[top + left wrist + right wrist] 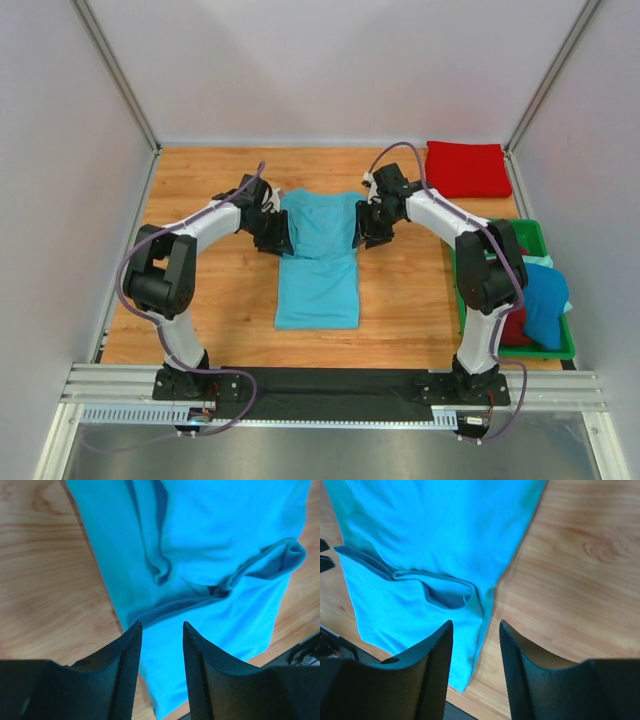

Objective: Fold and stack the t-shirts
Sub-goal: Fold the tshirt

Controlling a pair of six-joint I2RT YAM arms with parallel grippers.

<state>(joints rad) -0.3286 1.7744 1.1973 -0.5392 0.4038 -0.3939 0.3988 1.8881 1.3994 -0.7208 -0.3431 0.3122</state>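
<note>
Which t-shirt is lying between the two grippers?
The light turquoise t-shirt, spread mid-table between the left gripper and right gripper. The bright red t-shirt lies folded at the far right corner; the blue t-shirt and dark red t-shirt sit in the green tray.

Robot lab test cell, white enclosure walls (330,60), aluminium frame (120,75), wooden tabletop (220,180)

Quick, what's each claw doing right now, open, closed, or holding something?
Left claw: open, holding nothing, above the turquoise t-shirt.
Right claw: open, holding nothing, above the same shirt's edge.
</note>
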